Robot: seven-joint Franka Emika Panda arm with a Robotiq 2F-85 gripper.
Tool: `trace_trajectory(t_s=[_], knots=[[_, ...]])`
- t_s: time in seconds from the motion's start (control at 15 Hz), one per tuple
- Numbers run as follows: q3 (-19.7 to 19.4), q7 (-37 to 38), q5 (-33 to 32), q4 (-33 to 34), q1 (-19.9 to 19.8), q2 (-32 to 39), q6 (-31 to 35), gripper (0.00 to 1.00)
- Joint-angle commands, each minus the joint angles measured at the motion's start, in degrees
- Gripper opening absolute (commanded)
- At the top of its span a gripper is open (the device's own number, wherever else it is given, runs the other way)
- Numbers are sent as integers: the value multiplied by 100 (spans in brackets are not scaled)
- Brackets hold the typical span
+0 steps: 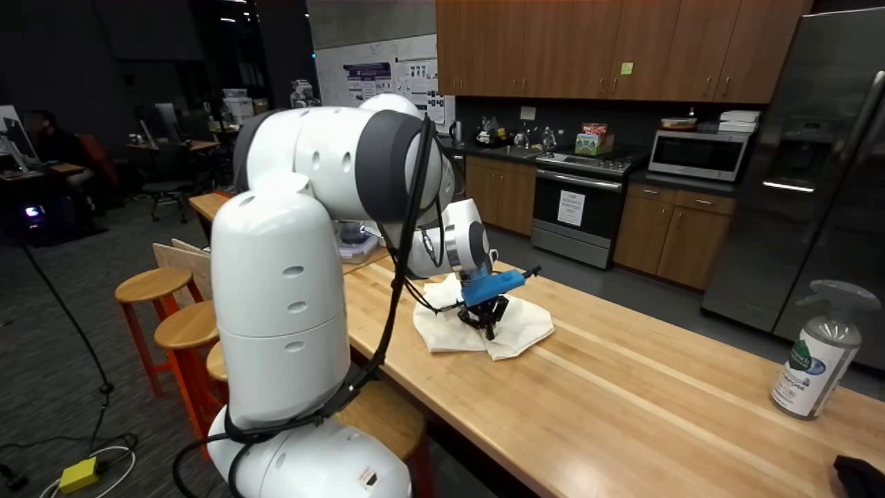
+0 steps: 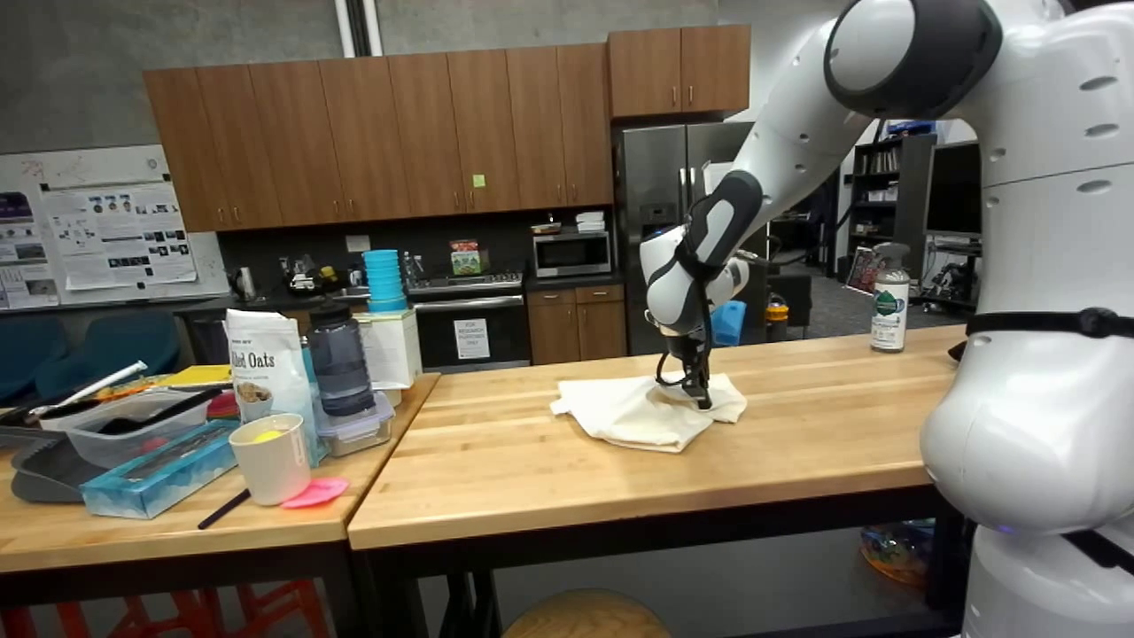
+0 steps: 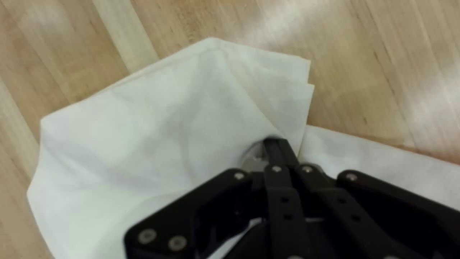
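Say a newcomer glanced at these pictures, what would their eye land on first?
Probably the big white robot arm, arching over the wooden table in both exterior views. Next, the crumpled cream cloth lying on that table, with the arm's shut black jaws pointing down at it, tips apparently touching. Then perhaps the spray bottle, standing apart from the cloth on the same table.
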Motion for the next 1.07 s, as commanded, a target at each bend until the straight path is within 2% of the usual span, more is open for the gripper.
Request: trace_trajectory(t_s=[0.0, 0.27, 0.47, 0.73, 1.0], knots=[[-43, 246, -292, -761, 31, -531, 416, 0], [-24, 764, -494, -1146, 76, -681, 657, 0], [-50, 1249, -626, -1069, 63, -579, 618, 0], [-299, 2425, -891, -1173, -130, -644, 582, 0], [-699, 3212, -1093, -1427, -477, -744, 630, 0]])
